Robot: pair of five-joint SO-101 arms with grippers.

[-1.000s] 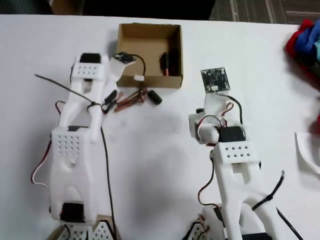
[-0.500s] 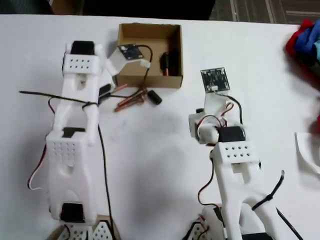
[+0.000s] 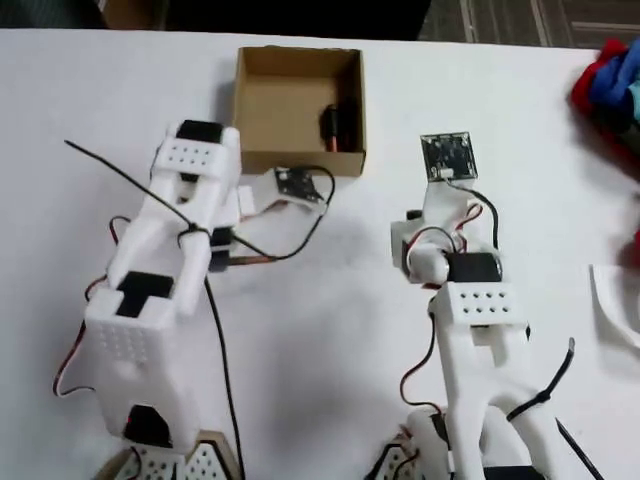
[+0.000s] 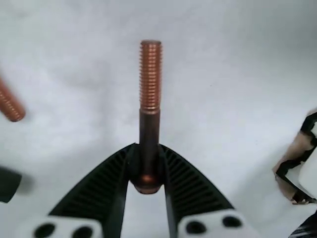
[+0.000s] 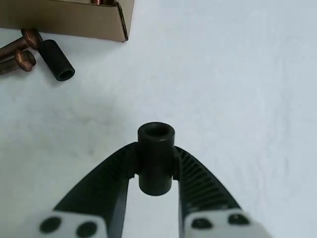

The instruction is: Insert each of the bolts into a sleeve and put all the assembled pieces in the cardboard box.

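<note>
Presently, item one: a copper bolt (image 4: 149, 99), clenched just above its head by the left jaws, its threaded end pointing away from them over the white desk (image 4: 237, 74). Item two: a black sleeve (image 5: 156, 157), grasped round its middle by the right jaws, its open bore showing, likewise held over the desk.

Loose stock: two spare bolts (image 5: 17, 47) lying side by side on the desk just in front of the cardboard box (image 5: 64, 20), with a second sleeve (image 5: 56, 60) on its side just beside their heads.

Boxed stock: one dark piece (image 3: 333, 125) with a glint of copper, lying inside the box against a side wall; whether a bolt is seated in it cannot be told.

Surroundings: in the high view the left arm (image 3: 170, 260) ends close to the box's front wall, the right arm (image 3: 470, 330) stands off to the box's side, well apart from it. A heap of coloured cloth (image 3: 610, 80) sits at the desk's right side.
</note>
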